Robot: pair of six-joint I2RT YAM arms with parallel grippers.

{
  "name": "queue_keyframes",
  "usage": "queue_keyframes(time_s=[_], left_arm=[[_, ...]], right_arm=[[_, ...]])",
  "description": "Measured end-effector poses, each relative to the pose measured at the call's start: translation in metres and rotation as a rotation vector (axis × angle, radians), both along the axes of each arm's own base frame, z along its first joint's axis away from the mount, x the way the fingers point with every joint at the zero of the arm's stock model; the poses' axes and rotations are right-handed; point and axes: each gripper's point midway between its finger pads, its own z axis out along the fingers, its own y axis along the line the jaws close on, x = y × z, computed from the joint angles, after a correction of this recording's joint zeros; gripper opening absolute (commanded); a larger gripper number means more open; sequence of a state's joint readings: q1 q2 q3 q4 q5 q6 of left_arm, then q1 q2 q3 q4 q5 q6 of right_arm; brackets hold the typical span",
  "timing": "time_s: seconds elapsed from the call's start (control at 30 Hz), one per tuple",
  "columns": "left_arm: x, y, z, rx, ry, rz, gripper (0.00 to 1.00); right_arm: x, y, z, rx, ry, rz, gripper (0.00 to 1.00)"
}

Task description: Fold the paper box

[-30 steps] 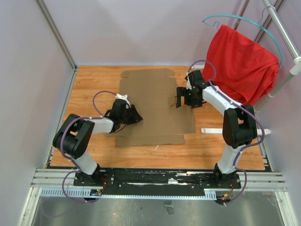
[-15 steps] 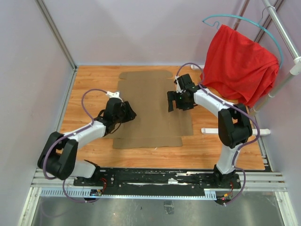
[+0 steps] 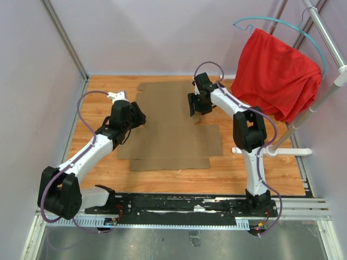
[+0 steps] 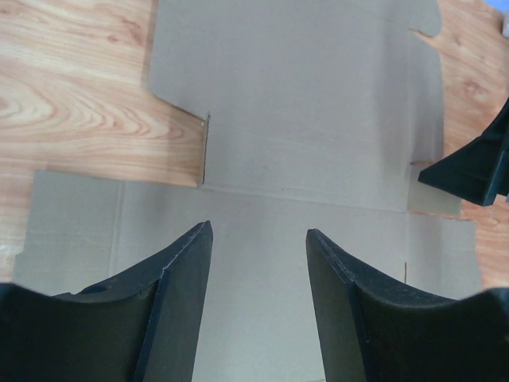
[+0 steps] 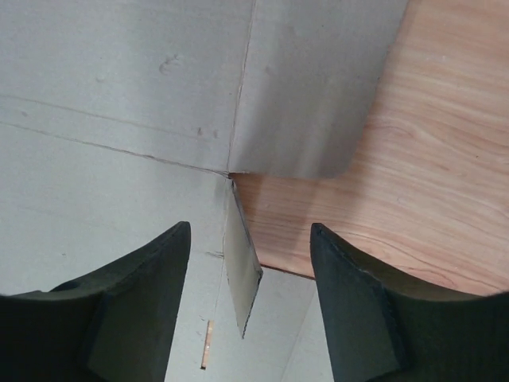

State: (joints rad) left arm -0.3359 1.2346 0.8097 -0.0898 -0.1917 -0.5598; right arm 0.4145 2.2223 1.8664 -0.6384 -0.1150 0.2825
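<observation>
We see the brown die-cut cardboard sheet [image 3: 173,130] flat on the wooden worktop [image 3: 97,92], centre toward the far edge. We mark the left hand [image 4: 258,231] over its left side, jaws apart, empty. The right hand [image 5: 250,227] is part-open astride a small raised flap [image 5: 238,270], ungripped. Beyond the far-right corner hangs a red cloth [image 3: 274,73].

left pincer [image 4: 258,231]: jaws apart, stretched forward | right pincer [image 5: 250,231]: jaws apart, stretched forward

Top view looks down from high at the near edge; both wrist views look down, close, onto the same paper box [image 3: 168,130].
</observation>
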Motion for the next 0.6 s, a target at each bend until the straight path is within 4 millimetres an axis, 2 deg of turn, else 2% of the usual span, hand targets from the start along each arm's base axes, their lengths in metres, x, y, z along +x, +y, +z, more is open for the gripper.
queue_keyframes(time_s=[0.33, 0.5, 0.6], left_arm=[[-0.007, 0.003, -0.004, 0.021, 0.026, -0.008, 0.58], [-0.010, 0.004, 0.004, 0.027, 0.007, -0.015, 0.60], [-0.012, 0.005, 0.015, 0.023, -0.022, -0.019, 0.60]], right_arm=[[-0.001, -0.001, -0.007, -0.037, 0.046, 0.033, 0.23], [0.001, 0.000, -0.008, -0.064, 0.032, 0.058, 0.03], [0.000, 0.004, -0.006, -0.093, 0.008, 0.083, 0.01]])
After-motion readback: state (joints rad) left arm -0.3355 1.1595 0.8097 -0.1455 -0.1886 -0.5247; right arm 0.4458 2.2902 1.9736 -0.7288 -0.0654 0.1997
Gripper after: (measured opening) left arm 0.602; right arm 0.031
